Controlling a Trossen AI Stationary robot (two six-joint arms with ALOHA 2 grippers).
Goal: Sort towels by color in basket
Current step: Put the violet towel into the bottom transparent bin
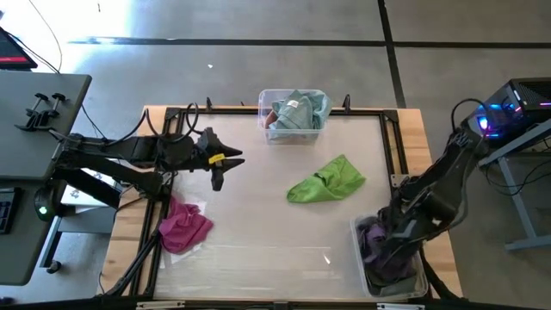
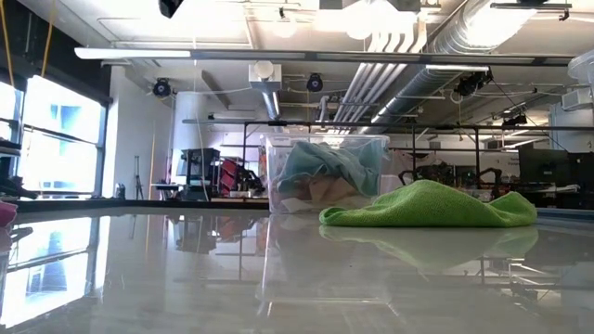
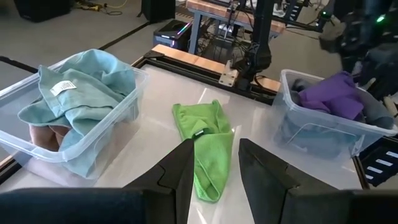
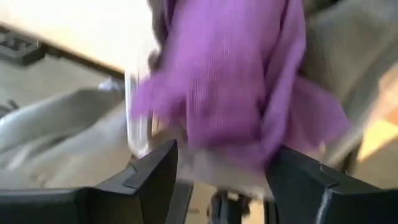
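A lime green towel (image 1: 327, 179) lies flat in a heap on the table right of centre, and also shows in the low view (image 2: 427, 206). A magenta towel (image 1: 183, 226) lies crumpled near the left edge. A pale teal towel (image 1: 297, 110) fills the far basket (image 1: 263, 95). A purple towel (image 1: 374, 241) and grey cloth lie in the right basket (image 1: 360, 226). My left gripper (image 1: 217, 176) hovers open above the table's left half, facing the green towel (image 3: 205, 146). My right gripper (image 4: 221, 155) stands open just above the purple towel (image 4: 236, 74).
Black frame rails (image 1: 392, 138) run along the table's far and side edges. A sheet of clear film (image 1: 258, 258) lies on the near part of the table. Open surface lies between the green towel and the magenta one.
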